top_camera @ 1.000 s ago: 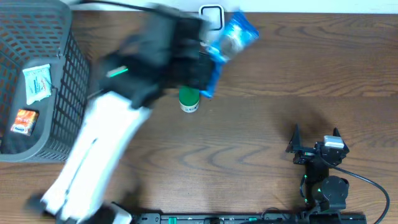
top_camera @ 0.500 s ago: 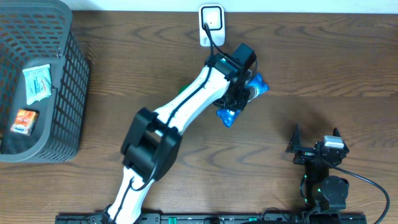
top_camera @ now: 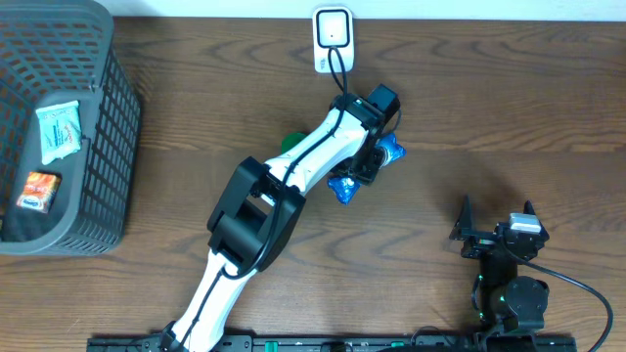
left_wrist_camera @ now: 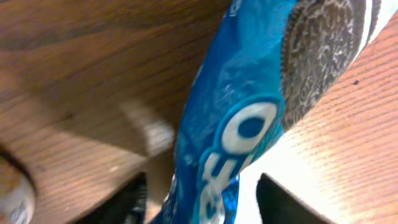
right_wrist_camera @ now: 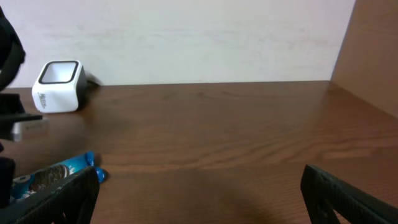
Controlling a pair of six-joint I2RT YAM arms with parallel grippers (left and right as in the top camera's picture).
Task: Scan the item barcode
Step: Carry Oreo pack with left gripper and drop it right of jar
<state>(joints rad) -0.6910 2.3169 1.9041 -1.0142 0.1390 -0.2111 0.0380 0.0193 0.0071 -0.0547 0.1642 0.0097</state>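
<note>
The item is a blue Oreo cookie packet (top_camera: 342, 187), lying at the table's middle below the white barcode scanner (top_camera: 333, 39). My left gripper (top_camera: 373, 159) is directly over it and hides its middle. In the left wrist view the packet (left_wrist_camera: 249, 124) runs between the two dark fingers (left_wrist_camera: 127, 199), with a gap showing on the right side, so the left gripper (left_wrist_camera: 202, 193) is open around it. My right gripper (top_camera: 496, 233) stands open and empty at the front right. The right wrist view has the packet's end (right_wrist_camera: 56, 172) and the scanner (right_wrist_camera: 58, 85) to its left.
A grey mesh basket (top_camera: 108, 147) at the left edge holds a white sachet (top_camera: 59, 130) and an orange packet (top_camera: 36, 191). A green-capped object (top_camera: 290, 140) peeks out beside the left arm. The left arm's cable (top_camera: 337, 70) runs toward the scanner.
The left arm came down from beside the scanner and brought the packet down to the table. Its jaws, shut on the packet before, have parted. The right arm has not moved.
</note>
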